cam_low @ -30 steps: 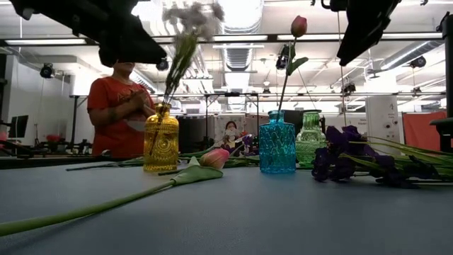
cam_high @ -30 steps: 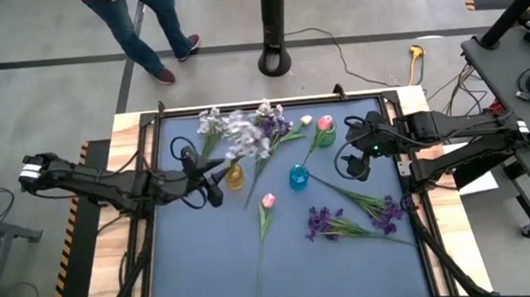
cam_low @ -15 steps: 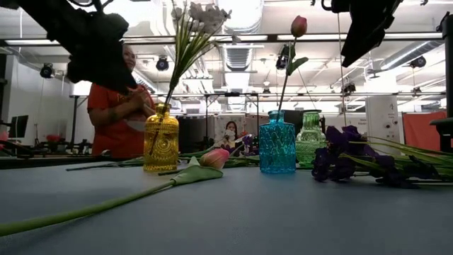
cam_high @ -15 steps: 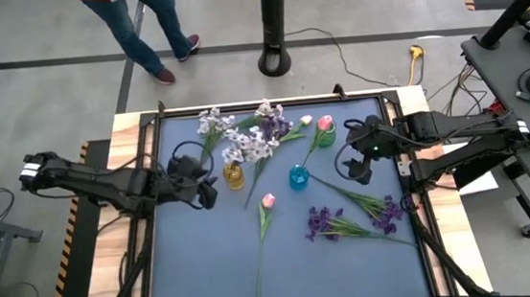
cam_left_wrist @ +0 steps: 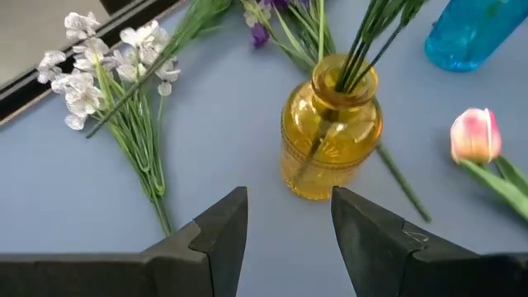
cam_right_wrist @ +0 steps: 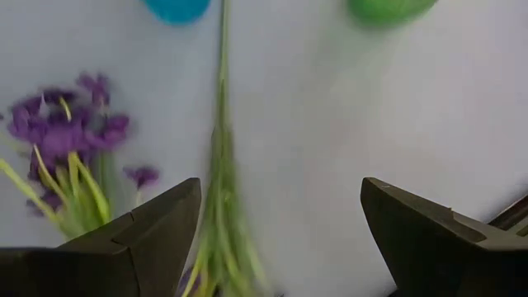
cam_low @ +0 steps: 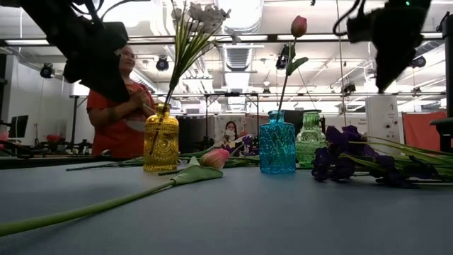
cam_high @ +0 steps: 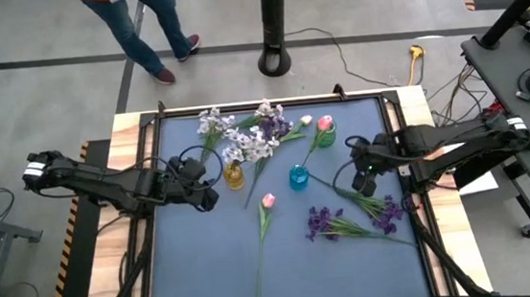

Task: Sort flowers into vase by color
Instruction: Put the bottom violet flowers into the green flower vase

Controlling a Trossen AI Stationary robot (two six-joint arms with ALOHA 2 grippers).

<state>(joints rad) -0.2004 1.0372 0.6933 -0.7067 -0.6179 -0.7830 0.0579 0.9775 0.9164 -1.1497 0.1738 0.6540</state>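
Observation:
A white spray (cam_low: 195,21) stands with its stem in the yellow vase (cam_high: 235,176). In the low view a pink tulip (cam_low: 299,26) rises from the mouth of the blue vase (cam_low: 277,145). The green vase (cam_low: 311,138) stands behind it. My left gripper (cam_left_wrist: 289,219) is open and empty, just left of the yellow vase (cam_left_wrist: 330,132). My right gripper (cam_right_wrist: 280,214) hangs open above the stems of the purple sprays (cam_high: 348,220), well clear of them in the low view. Another pink tulip (cam_high: 268,201) lies on the mat, its stem running toward the near edge.
More white and purple sprays (cam_high: 244,126) and a pink tulip (cam_high: 306,120) lie along the far edge of the mat. A person in an orange shirt (cam_low: 117,106) stands beyond the far edge. Bare mat (cam_high: 208,269) spreads out at the near left.
My left gripper has drawn back from the yellow vase toward the table's left and tipped downward. The white spray, blurred beside it a second ago, now stands on its own in the vase. My right gripper has sunk and moved toward the near edge, over the purple sprays' stems.

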